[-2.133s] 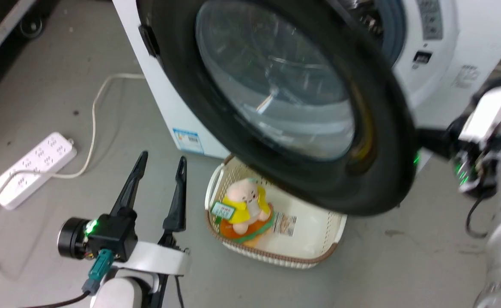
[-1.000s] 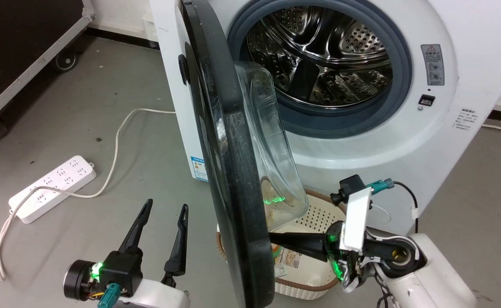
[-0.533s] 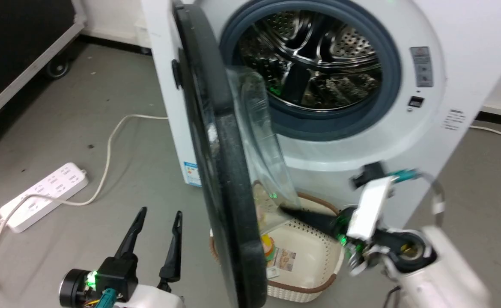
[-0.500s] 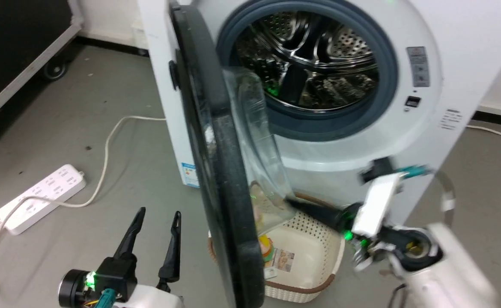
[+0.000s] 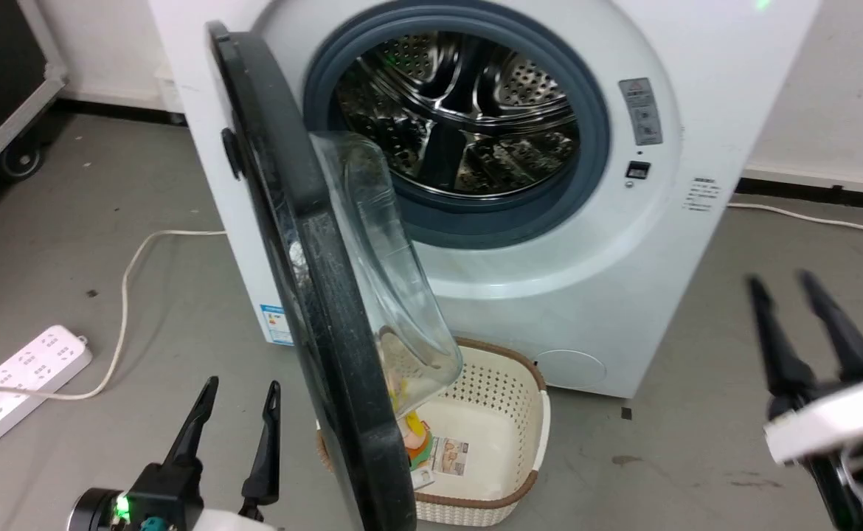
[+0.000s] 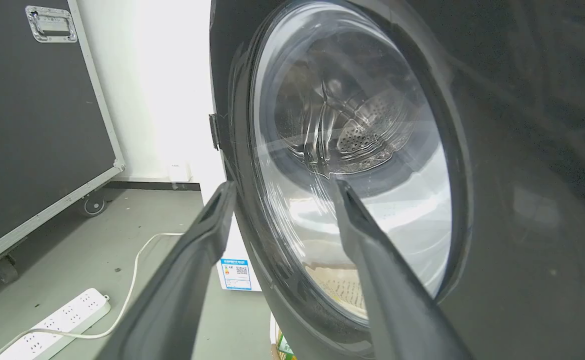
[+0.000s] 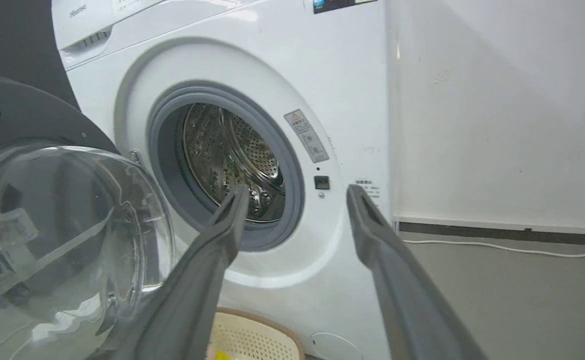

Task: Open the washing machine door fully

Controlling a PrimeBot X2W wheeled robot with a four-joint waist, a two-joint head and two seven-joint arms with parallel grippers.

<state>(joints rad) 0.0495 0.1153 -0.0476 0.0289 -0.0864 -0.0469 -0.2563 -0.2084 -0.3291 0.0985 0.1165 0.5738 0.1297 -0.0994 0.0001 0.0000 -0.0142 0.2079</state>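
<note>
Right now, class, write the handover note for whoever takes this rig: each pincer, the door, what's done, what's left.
Left pincer: open, empty, on the outer side of the washing machine door.
Right pincer: open, empty, apart from the door.
Door: swung out from the washing machine, drum exposed, basket by its lower edge.
Done: unlatched, opened wide.
To do: probably push it further back, if it goes.

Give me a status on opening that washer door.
Done: the washing machine door stands swung well out, steel drum exposed. In hand: nothing; left tool and right tool are open, touching nothing. Left: perhaps one more push outward, if it swings wider.
</note>
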